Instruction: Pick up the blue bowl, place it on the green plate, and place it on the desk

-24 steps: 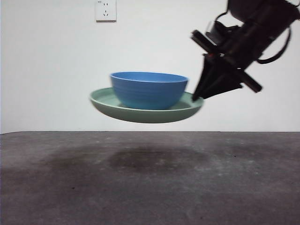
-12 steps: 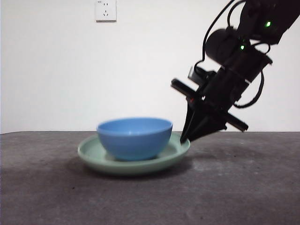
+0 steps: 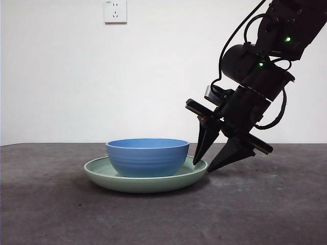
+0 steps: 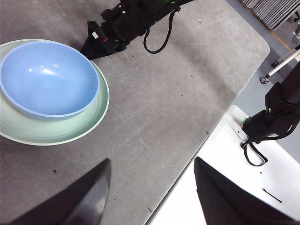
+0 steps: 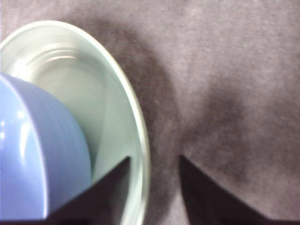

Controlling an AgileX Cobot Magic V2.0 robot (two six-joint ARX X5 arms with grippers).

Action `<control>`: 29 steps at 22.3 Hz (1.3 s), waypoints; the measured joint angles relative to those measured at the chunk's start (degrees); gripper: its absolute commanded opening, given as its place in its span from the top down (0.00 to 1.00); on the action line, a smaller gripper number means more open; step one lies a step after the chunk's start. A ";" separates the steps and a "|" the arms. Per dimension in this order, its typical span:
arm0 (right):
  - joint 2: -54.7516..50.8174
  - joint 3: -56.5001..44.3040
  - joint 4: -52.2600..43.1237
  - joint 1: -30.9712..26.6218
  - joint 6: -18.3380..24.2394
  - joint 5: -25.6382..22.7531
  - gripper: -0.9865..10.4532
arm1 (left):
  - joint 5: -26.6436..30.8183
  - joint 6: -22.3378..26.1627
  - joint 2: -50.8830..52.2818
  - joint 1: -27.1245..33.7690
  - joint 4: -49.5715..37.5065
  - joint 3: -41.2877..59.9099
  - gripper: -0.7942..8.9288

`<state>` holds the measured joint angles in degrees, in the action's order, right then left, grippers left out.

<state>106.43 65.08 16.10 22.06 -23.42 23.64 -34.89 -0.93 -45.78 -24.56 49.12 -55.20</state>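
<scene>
On the desk [image 3: 265, 209] sits the green plate [image 3: 102, 176] with the blue bowl [image 3: 147, 157] inside it. From two o'clock of the plate the right gripper [image 3: 210, 164] slants down, jaws spread, straddling the plate's rim without gripping. Only the left wrist view shows the left gripper [image 4: 152, 187], parted and holding nothing, well apart from the plate.
</scene>
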 measured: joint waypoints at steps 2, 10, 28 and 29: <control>-1.55 0.00 1.55 0.02 0.02 -2.84 0.72 | 0.00 0.00 0.00 0.00 0.00 0.00 0.63; -20.98 0.00 12.72 0.13 5.99 -10.01 0.72 | -0.02 0.00 0.00 0.00 0.02 0.00 0.63; -58.49 -0.52 40.63 12.57 10.16 -9.99 0.72 | -0.02 0.00 0.00 0.00 0.02 0.00 0.63; -59.78 -0.85 41.22 13.33 10.16 -9.99 0.72 | -0.02 0.00 0.00 0.00 0.07 0.00 0.63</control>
<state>46.65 64.23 57.32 35.40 -13.26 13.65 -34.92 -0.93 -45.78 -24.56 49.19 -55.20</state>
